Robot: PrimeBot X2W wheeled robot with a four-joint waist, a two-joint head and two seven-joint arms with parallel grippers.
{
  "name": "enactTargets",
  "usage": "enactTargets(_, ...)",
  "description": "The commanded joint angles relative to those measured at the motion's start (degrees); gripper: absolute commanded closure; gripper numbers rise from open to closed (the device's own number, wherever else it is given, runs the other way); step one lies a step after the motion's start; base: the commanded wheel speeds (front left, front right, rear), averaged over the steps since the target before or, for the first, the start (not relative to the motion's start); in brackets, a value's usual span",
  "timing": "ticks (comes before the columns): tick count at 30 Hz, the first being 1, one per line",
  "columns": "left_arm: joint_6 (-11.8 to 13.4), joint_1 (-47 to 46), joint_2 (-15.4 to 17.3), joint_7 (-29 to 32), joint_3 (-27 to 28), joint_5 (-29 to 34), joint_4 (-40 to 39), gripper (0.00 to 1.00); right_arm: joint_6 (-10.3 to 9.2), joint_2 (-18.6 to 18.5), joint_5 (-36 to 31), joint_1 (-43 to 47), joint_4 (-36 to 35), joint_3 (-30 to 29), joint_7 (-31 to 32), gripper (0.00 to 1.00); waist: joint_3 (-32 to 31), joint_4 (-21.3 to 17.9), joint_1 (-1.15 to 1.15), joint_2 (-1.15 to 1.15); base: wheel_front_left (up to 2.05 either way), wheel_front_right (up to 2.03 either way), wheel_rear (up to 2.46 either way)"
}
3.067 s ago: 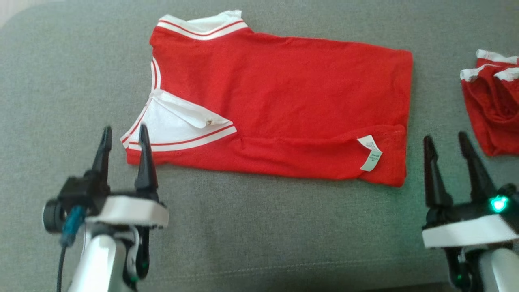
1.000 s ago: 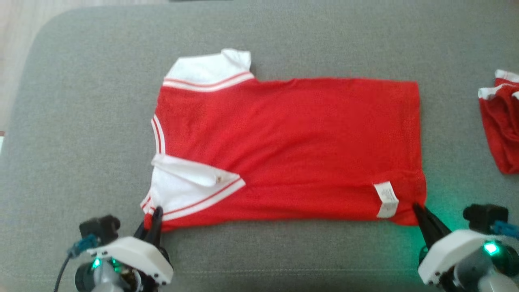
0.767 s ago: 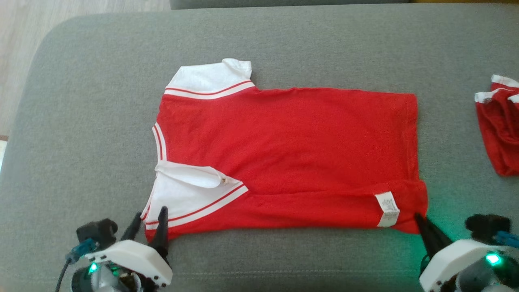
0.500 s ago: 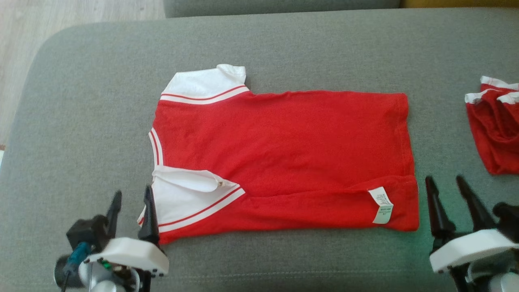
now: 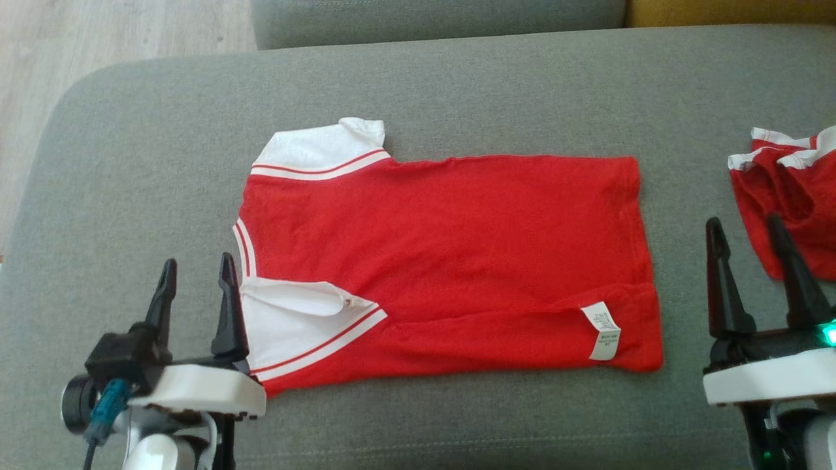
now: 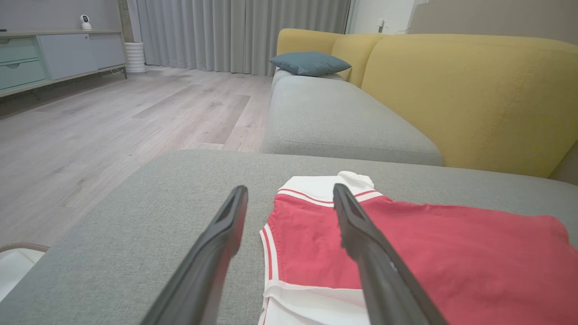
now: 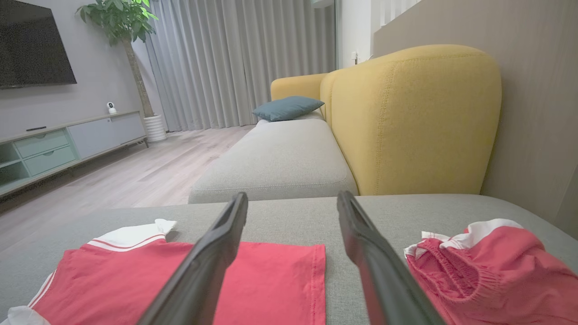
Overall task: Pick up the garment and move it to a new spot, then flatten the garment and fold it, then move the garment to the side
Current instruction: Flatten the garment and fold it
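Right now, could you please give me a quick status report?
Left claw open, empty. Right claw open, empty. Red shirt flat on grey cushion. Red shorts apart, by right claw.

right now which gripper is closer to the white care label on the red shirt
Right. The right gripper hangs just past the hem end of the red shirt, near the care label; the left gripper is at the opposite, collar end.
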Motion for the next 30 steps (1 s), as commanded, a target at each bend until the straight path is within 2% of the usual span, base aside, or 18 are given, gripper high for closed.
enactTargets(1, 0.3, -2.4, 1.2, 0.2, 2.1, 0.6, -2.5, 0.00, 0.37, -0.4, -0.5, -1.4, -2.2, 1.3, 0.3, 0.00, 0.2, 0.1, 0.00, 0.00, 0.00, 0.00, 0.00)
enactTargets(7, -0.1, -3.7, 2.1, 1.6, 1.4, 1.0, -2.5, 0.00, 0.37, -0.3, 0.0, -1.6, -2.2, 1.1, 0.5, 0.00, 2.3, 0.3, 0.00, 0.00, 0.00, 0.00, 0.00)
enactTargets(12, -3.5, -11.6, 2.6, 3.8, -0.3, 0.2, 1.3, 0.00, 0.37, -0.5, 0.4, -3.0, -2.4, 1.4, 0.5, 0.00, 6.4, -0.1, 0.00, 0.00, 0.00, 0.00, 0.00)
enactTargets(19, -9.4, -29.5, 1.3, 10.4, -2.2, -3.3, 16.4, 0.00, 0.37, -0.9, 1.4, -6.4, -1.5, 3.1, 0.0, 0.00, 13.3, -2.7, 0.00, 0.00, 0.00, 0.00, 0.00)
enactTargets(26, -11.4, -45.4, 1.9, 14.7, -1.2, -4.5, 32.9, 0.00, 0.37, -1.5, 2.6, -9.7, 0.3, 4.7, -1.1, 0.00, 19.1, -5.6, 0.00, 0.00, 0.00, 0.00, 0.00)
enactTargets(30, -12.1, -50.9, 2.8, 16.2, -0.9, -4.8, 39.9, 0.00, 0.37, -1.6, 3.0, -10.7, 1.2, 5.3, -1.6, 0.00, 20.8, -6.3, 0.00, 0.00, 0.00, 0.00, 0.00)
